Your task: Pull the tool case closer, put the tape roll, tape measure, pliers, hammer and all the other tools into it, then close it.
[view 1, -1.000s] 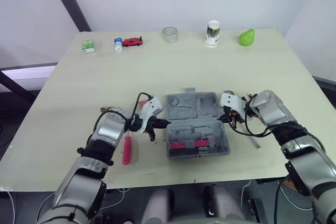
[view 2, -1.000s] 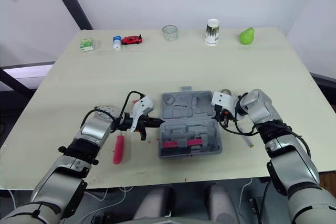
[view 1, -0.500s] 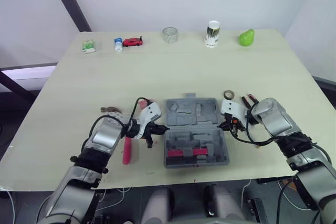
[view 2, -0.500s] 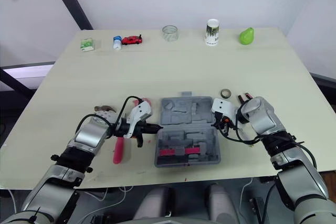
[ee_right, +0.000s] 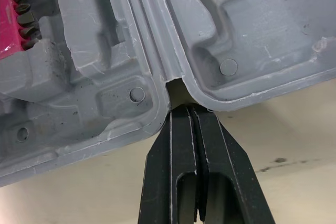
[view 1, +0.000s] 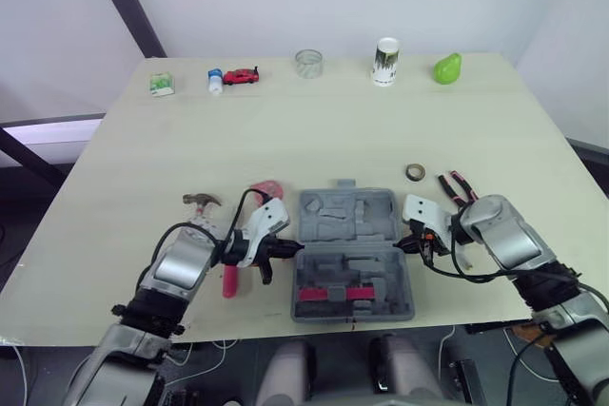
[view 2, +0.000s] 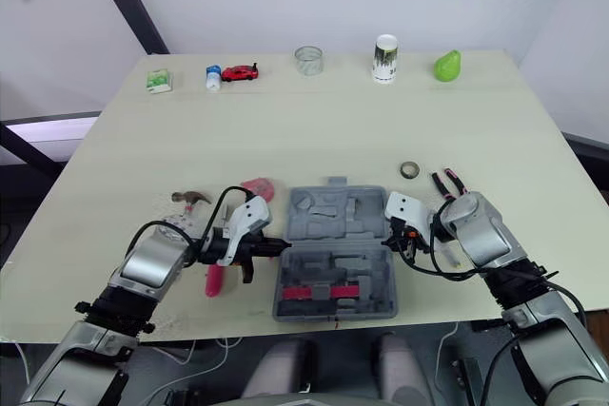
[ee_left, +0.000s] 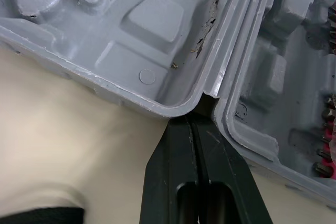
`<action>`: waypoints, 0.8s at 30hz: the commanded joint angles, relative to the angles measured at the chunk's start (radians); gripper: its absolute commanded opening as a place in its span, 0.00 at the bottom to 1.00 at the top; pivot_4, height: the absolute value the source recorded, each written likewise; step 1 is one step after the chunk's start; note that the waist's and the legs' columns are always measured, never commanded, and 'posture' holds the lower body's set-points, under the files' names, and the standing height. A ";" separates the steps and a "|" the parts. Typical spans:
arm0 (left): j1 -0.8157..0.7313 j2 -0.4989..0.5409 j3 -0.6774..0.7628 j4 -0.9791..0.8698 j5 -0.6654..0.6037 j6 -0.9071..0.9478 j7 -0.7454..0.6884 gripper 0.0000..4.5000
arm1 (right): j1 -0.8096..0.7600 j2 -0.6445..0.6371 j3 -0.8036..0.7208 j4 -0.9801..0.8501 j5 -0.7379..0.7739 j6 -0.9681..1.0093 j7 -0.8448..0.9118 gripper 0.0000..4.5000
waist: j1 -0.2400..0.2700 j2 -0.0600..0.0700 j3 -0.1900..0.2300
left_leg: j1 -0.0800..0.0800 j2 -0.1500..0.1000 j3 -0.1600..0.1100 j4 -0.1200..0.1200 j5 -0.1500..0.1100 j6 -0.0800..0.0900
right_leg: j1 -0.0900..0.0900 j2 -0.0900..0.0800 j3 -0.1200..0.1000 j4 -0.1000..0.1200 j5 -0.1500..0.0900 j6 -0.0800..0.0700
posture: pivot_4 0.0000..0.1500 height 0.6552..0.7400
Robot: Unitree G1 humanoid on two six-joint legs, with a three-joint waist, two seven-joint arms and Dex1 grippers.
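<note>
The open grey plastic tool case (view 1: 348, 214) lies on the pale desk (view 1: 285, 140). The left jaws and right jaws are fully closed and empty, with tips touching its hinge notches.

The right gripper (ee_right: 185, 109) is seen with its two black fingers pressed together, tips set at the notch where the two halves of the open grey tool case (ee_right: 220, 19) meet. A pink bit holder (ee_right: 13, 30) is lodged in one half, and the beige table (ee_right: 294, 145) is seen beneath.

The table (view 1: 314, 135) bears the open tool case (view 1: 348, 221), hammer (view 1: 202, 201), tape roll (view 1: 415, 171), pliers (view 1: 454, 186) and toy car (view 1: 243, 75).
</note>
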 commanded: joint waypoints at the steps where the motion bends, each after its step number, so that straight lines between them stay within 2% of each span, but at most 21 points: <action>1: 0.020 0.005 0.001 -0.049 -0.023 0.010 0.005 0.01 | 0.012 -0.006 0.011 -0.062 0.034 0.018 -0.005 0.00 | 0.001 0.000 0.000 | 0.000 0.000 0.000 0.000 0.000 0.000 | 0.000 0.000 0.000 0.000 0.000 0.000 | 1.00 1.00; 24: 0.129 0.056 0.008 -0.153 -0.056 0.032 0.027 0.01 | 0.058 -0.050 0.028 -0.142 0.101 0.066 -0.057 0.00 | 0.002 0.000 0.000 | 0.000 0.000 0.000 0.000 0.000 0.000 | 0.000 0.000 0.000 0.000 0.000 0.000 | 1.00 1.00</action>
